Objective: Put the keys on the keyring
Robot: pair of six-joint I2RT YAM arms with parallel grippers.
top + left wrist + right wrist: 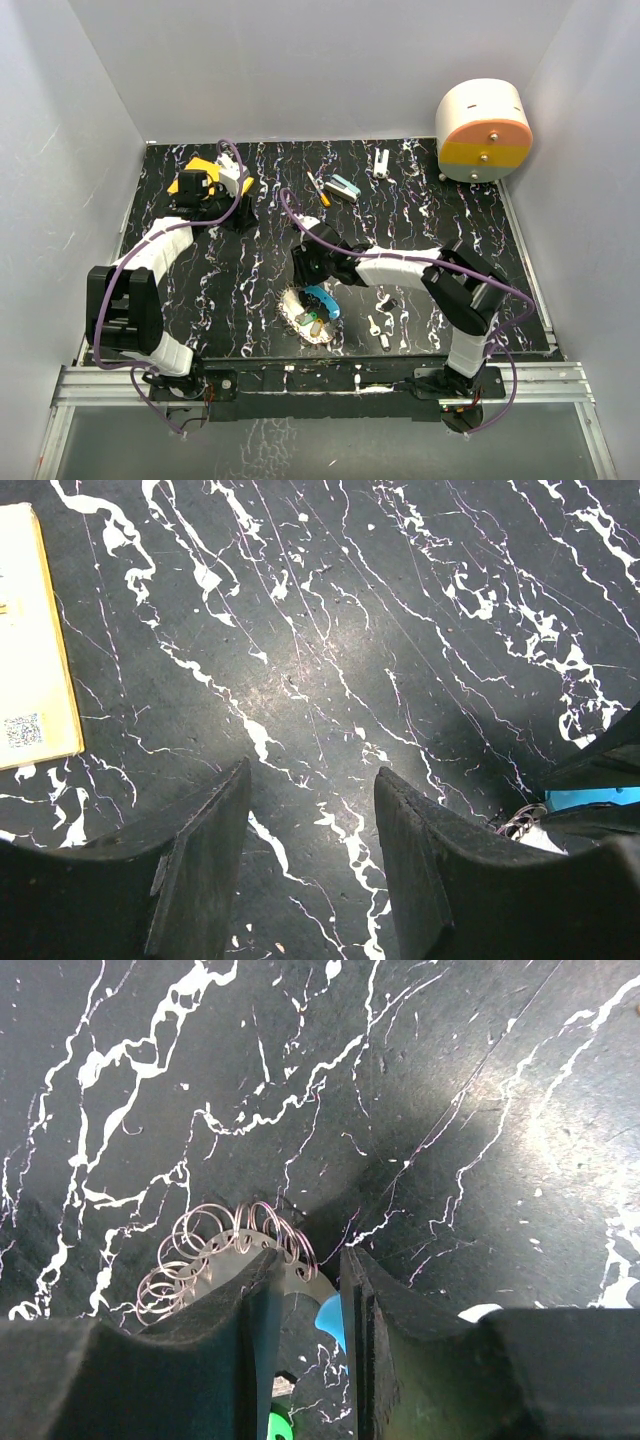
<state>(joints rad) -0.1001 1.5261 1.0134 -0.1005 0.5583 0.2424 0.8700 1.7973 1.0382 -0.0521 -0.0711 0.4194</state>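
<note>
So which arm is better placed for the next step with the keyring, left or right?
Right. The right fingers straddle the keyring, with loose silver keys close by. The left fingers are open over bare table, away at the far left.

I read the keyring (312,318) at the front centre of the counter (200,290), just before the right hand (303,275). Two keys (373,324) lie just right of it. At rear centre, a stick (319,189) lies left of a block (344,188); possibly another key (382,161) lies to their right.
</note>
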